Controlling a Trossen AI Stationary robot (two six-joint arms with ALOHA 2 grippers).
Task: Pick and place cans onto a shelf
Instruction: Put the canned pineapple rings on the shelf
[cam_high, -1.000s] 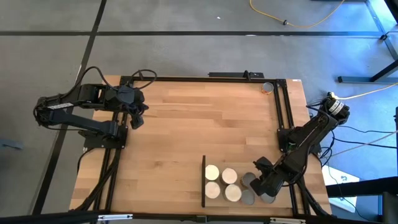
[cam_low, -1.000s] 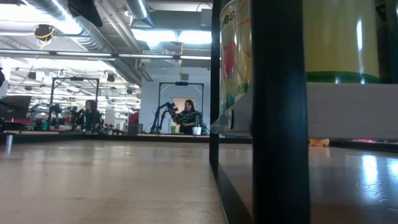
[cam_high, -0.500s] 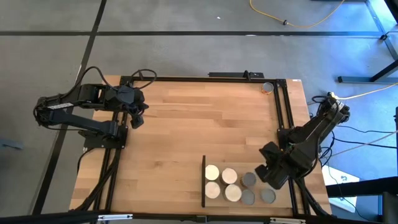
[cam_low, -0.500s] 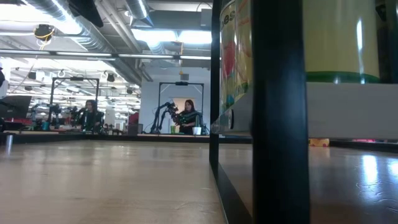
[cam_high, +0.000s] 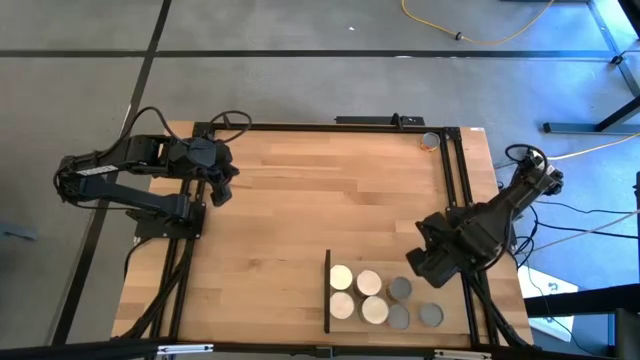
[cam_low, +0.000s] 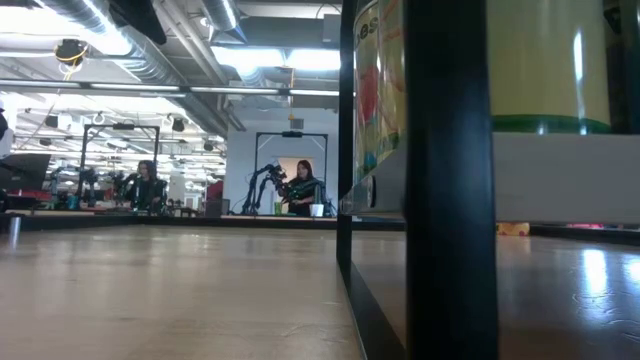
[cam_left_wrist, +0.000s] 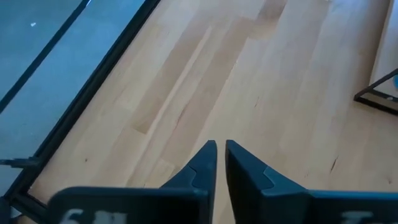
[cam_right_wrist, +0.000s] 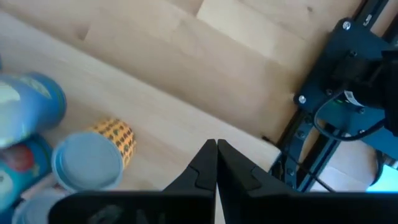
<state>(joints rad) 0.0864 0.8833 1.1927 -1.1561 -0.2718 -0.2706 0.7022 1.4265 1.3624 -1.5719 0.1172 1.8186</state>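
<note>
From overhead, the cans (cam_high: 356, 294) sat at the bottom centre of the frame: four with cream tops stood in a tight square on the shelf (cam_high: 333, 322), a pale wood panel with a thin black edge along its left side, and three with grey metal tops stood just right of them. The right gripper (cam_high: 415, 265) hung just above and to the right of the grey ones, holding nothing. Its own wrist camera showed what the overhead could not: its dark fingers (cam_right_wrist: 203, 167) pressed together, with a blue-lidded can (cam_right_wrist: 93, 155) bearing an orange dotted label below, beside other blue cans.

The left gripper (cam_high: 219, 190) waited at the upper left of the table (cam_high: 300, 200); its wrist view showed the fingertips (cam_left_wrist: 208, 155) nearly together with a thin slit between them, over bare, smooth light wood planks.

The level camera saw only a black upright post (cam_low: 448, 180) close by, printed can labels (cam_low: 378, 90) behind it, and a distant workshop with two people (cam_low: 303, 188) under ceiling ducts.
</note>
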